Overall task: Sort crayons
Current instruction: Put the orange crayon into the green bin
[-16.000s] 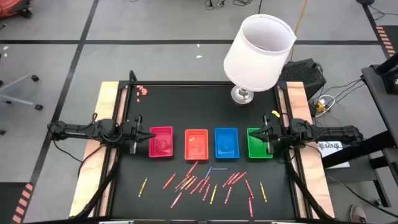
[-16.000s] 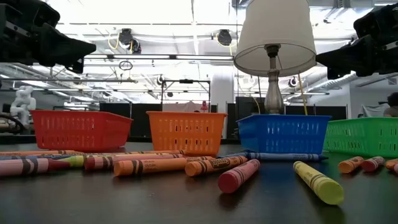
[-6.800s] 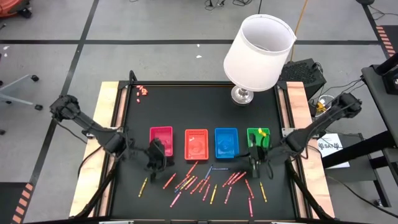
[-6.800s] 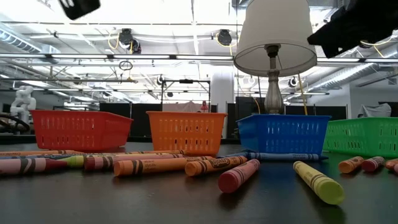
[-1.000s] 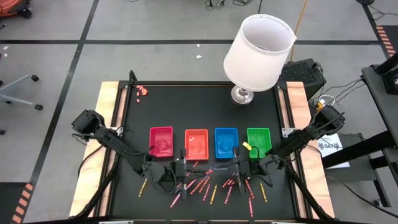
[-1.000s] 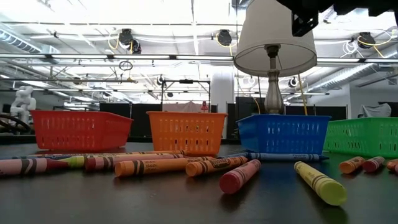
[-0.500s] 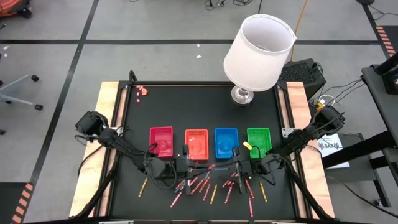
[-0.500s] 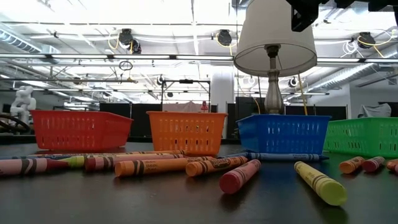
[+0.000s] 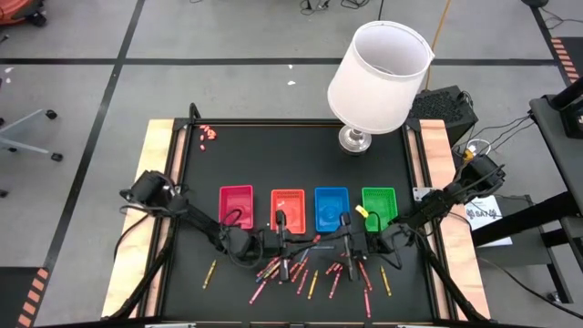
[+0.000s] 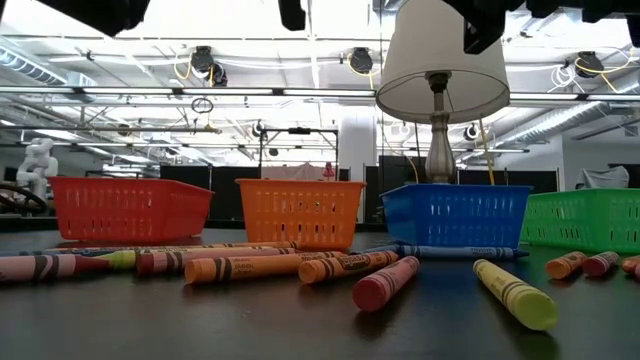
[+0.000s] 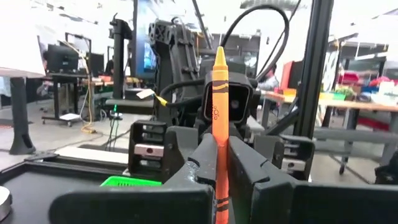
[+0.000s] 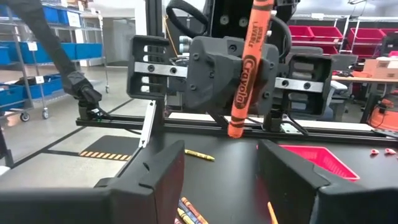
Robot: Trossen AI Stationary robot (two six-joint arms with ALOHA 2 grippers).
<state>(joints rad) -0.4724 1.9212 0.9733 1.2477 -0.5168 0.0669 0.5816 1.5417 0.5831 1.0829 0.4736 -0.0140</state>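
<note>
While the left gripper pinches an orange crayon upright, the right gripper faces it with fingers spread, holding nothing. Loose crayons lie below the trays.

Robotics lab / industrial workshop hall. Evidence: open ceiling w/ strip lights, pipes & cable loops seen from low view; grey floor w/ dark tape lines around the black worktop; shelving w/ blue storage bins & red bins on racks; hazard-striped floor tape; benches w/ monitors & gear; black metal frame posts; a small white humanoid figure at the back; office chair base off to one side. Table lamp stands on the worktop.
</note>
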